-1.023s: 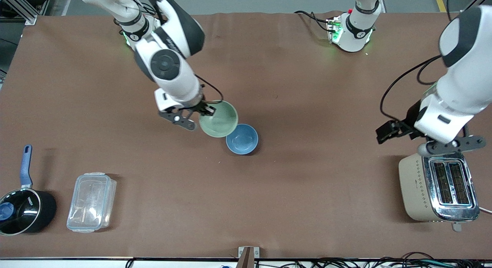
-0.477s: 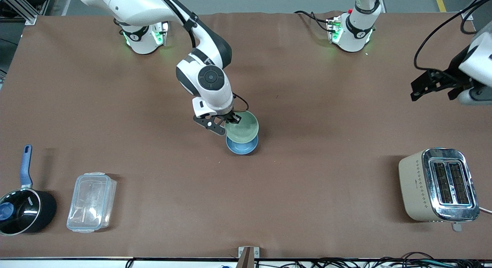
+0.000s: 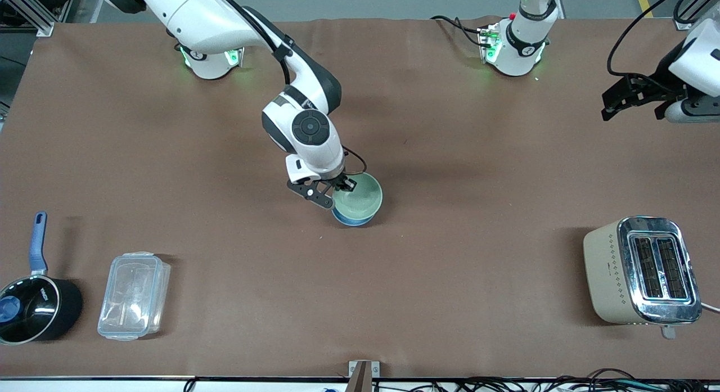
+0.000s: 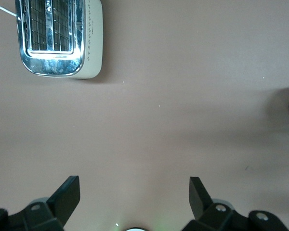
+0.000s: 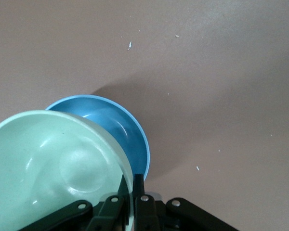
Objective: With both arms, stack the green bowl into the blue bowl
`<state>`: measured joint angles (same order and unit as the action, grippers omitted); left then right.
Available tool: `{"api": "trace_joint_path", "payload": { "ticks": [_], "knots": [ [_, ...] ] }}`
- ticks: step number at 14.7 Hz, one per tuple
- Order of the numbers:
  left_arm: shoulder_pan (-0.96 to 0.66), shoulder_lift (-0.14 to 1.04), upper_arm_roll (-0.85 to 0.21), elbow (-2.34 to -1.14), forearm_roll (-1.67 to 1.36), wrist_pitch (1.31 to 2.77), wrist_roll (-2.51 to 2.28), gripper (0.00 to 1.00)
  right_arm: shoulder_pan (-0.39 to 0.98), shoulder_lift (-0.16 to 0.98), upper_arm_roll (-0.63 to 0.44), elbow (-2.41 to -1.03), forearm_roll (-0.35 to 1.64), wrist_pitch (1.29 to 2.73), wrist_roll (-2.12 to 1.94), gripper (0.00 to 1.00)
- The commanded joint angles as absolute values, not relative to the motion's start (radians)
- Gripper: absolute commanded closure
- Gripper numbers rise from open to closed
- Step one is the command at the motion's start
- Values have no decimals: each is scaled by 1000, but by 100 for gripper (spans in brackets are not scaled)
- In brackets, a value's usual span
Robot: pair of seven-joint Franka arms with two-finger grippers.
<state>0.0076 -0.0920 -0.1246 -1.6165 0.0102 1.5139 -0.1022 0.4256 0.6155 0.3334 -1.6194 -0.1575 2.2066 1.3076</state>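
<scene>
The green bowl [image 3: 360, 196] hangs just above the blue bowl [image 3: 350, 217] at the middle of the table. My right gripper [image 3: 338, 189] is shut on the green bowl's rim, one finger inside and one outside. In the right wrist view the green bowl [image 5: 53, 163] covers most of the blue bowl [image 5: 118, 127], and my right gripper [image 5: 132, 185] pinches the green rim. My left gripper [image 3: 633, 97] is open and empty, high over the table's left-arm end. In the left wrist view my left gripper [image 4: 135, 192] is spread wide over bare table.
A beige toaster [image 3: 641, 271] stands at the left arm's end near the front camera; it also shows in the left wrist view [image 4: 58, 38]. A clear lidded container [image 3: 134, 295] and a black saucepan with blue handle [image 3: 34, 302] stand at the right arm's end.
My right gripper carried the green bowl over the blue bowl and lowered it toward it. My left arm rose away from the toaster toward the robots' side.
</scene>
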Motion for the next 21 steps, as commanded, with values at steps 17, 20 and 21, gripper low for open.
{"api": "trace_joint_path", "payload": {
  "ticks": [17,20,21],
  "knots": [
    [3,-91,-121,-1608,2,1531,-74,0,434,657,334,-1603,-202,2241,1344,91],
    [5,-91,-121,-1608,2,1529,-74,0,436,657,334,-1605,-202,2240,1350,91],
    [5,-89,-121,-1606,3,1529,-74,0,436,657,334,-1605,-204,2238,1350,91]
  ]
}}
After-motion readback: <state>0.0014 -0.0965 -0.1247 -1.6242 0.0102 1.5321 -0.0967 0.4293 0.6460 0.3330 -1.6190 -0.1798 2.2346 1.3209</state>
